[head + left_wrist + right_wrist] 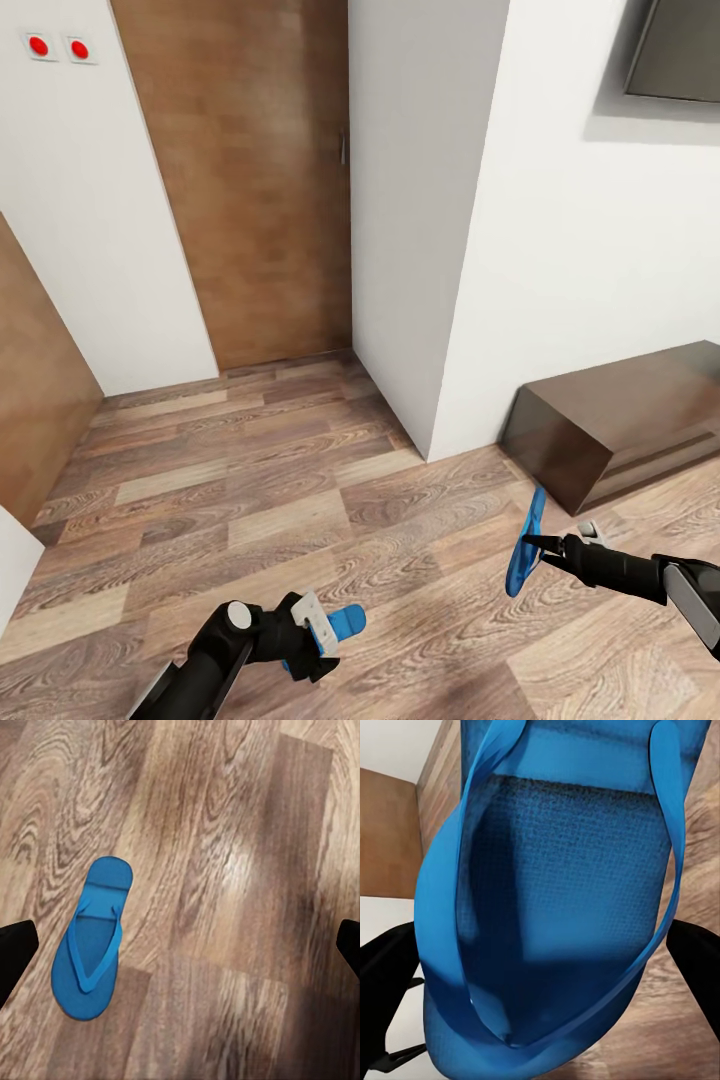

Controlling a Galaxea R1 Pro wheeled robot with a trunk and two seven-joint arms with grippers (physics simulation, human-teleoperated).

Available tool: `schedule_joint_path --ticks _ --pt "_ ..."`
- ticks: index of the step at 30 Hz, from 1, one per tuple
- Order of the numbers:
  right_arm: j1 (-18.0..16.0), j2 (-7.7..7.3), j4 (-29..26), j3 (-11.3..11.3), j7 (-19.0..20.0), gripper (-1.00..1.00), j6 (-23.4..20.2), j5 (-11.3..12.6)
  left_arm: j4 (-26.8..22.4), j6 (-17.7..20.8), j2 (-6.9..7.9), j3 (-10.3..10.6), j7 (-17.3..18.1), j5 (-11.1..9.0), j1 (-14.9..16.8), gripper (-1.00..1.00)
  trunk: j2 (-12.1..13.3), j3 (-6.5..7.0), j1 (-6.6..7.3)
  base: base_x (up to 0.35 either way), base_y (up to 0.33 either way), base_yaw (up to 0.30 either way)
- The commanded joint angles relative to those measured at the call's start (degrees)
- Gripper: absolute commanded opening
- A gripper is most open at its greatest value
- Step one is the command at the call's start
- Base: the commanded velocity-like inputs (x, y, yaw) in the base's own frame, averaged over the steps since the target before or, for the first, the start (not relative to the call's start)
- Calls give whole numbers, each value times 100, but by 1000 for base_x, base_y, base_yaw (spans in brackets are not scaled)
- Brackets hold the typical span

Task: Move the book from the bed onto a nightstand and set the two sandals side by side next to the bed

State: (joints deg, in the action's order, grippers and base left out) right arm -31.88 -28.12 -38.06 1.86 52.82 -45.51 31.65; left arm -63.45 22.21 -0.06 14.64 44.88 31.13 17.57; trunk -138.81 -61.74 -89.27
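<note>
One sandal [347,622] half hidden behind left gripper [318,632], jaws spread wide (sandal flat on floor [250,500]); right gripper [530,545] pinches second sandal [524,555], hanging edge-on.

In the head view, one sandal [348,622] is largely hidden behind the left gripper [318,630]. The low dark cabinet [620,420] and a dark wall panel [675,50] are cut off at the right edge. The held sandal [555,907] is cropped at the frame edge in the right wrist view.

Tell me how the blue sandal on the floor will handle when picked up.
The sandal on the floor looks thin and flat, so probably light and somewhat bendy. Its thin straps likely flex if pinched. Lying flat on the wood floor, it may slide rather than tip.
</note>
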Motion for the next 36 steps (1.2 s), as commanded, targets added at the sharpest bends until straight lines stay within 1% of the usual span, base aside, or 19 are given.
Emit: schedule_joint_path --ticks 1,2,4,6,7,9,10,12,14,16,19,22,33,36 --pt "-3 0 0 7 9 -100 -28 8 -14 74 -5 -23 32 -44 10 100 -2 -5 1 0 0 0" --pt "-3 0 -1 7 9 -100 -28 8 -30 135 -7 -71 31 -173 28 100 -2 -5 1 0 0 0" --pt "-3 0 -1 7 9 -100 -28 8 -63 312 -4 -200 34 -551 103 100 -2 -5 1 0 0 0" --pt "-3 0 0 7 9 -100 -28 8 -73 539 14 -268 32 -887 272 100 -2 -5 1 0 0 0" --pt "-3 0 0 7 9 -100 -28 6 -75 683 20 -286 31 -981 396 100 -2 -5 1 0 0 0" --pt "-3 0 -4 7 7 -100 -28 5 -76 1023 50 -306 32 -1078 665 100 -2 -5 1 0 0 0" --pt "-3 1 -6 7 6 -100 -28 5 -70 1182 92 -312 28 -1105 786 100 -2 -5 1 0 0 0" --pt "-3 1 -5 7 5 -100 -28 1 -45 1368 193 -317 48 -1149 976 100 -2 -5 1 0 0 0" --pt "-3 0 -2 7 6 -100 -28 0 24 1426 281 -319 169 -1172 1070 100 -2 -5 1 0 0 0" --pt "-3 0 -1 7 5 -100 -28 2 215 1406 321 -322 278 -1182 1110 100 -2 -5 1 0 0 0" --pt "-3 0 -3 7 5 -100 -28 4 529 1235 340 -328 329 -1184 1131 100 -2 -5 1 0 0 0" --pt "-3 2 -4 7 5 -100 -28 1 670 1128 342 -324 342 -1181 1138 100 -2 -5 1 0 0 0" --pt "-3 0 -7 7 0 -100 -28 0 728 1100 336 -322 354 -1172 1140 100 -443 -203 -240 0 0 0" --pt "-3 3 -8 7 0 -100 -23 -1 728 1101 332 -321 355 -1171 1139 100 -447 -269 -248 0 0 0"
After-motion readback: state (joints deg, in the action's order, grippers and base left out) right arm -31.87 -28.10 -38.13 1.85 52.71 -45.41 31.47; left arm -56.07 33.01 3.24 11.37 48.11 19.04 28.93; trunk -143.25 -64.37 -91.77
